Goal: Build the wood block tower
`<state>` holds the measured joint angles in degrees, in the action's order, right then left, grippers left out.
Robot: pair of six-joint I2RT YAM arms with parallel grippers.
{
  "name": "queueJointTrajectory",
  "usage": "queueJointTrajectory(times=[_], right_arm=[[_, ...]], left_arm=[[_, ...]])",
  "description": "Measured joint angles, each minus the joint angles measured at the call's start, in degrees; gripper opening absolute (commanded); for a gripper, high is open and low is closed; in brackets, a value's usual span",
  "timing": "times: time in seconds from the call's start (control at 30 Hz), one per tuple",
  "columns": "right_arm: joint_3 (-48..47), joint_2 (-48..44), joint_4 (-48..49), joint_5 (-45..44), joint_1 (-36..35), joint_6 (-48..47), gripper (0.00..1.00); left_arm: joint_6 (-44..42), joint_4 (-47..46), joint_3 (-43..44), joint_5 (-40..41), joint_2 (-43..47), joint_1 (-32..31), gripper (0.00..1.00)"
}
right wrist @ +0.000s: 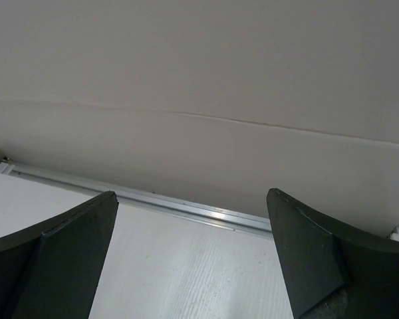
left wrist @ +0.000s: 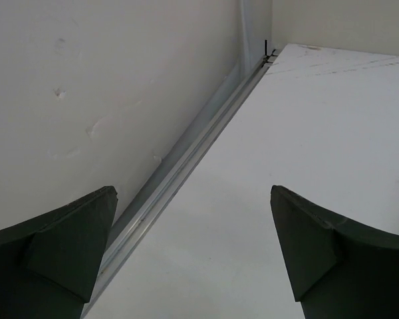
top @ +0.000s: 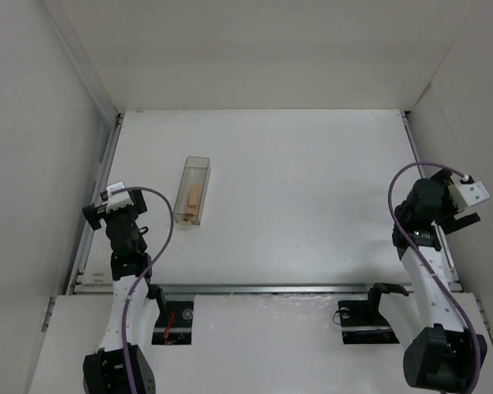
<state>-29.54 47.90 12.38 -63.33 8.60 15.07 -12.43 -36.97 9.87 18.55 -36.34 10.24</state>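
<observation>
Nothing is stacked yet, so the task looks to be at its very opening. The small light-tan wooden blocks lie inside the long clear plastic rectangular box, which rests flat on the matte white counter, left of centre in the overhead view. How many blocks it holds is too small to tell. The left hand sits at the left edge of that view, near the box but apart from it. Its dark wedge-shaped fingers are spread wide with nothing between them, facing along a silvery metal rail at the foot of a scuffed white wall. The right hand is at the far right, well apart from the box, likewise released and empty. As I judge it, the next move calls for a hand to turn toward the box and get the blocks out. The box walls look thin, smooth and light, so the box may slide, while the blocks' squared plain-wood faces should take a pinch well.
</observation>
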Motion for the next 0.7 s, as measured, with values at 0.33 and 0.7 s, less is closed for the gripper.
queueJointTrajectory(times=[0.33, 0.7], right_arm=[[-29.00, 5.29, -14.69, 29.81, -1.75, -1.40, 1.00], [-35.34, 21.44, -24.50, 46.14, -18.62, -2.91, 1.00]], left_arm=[[-7.80, 27.12, 24.96, -23.76, -9.81, 0.11, 1.00], [-8.17, 63.84, 79.49, -39.41, -61.79, -1.95, 0.55]])
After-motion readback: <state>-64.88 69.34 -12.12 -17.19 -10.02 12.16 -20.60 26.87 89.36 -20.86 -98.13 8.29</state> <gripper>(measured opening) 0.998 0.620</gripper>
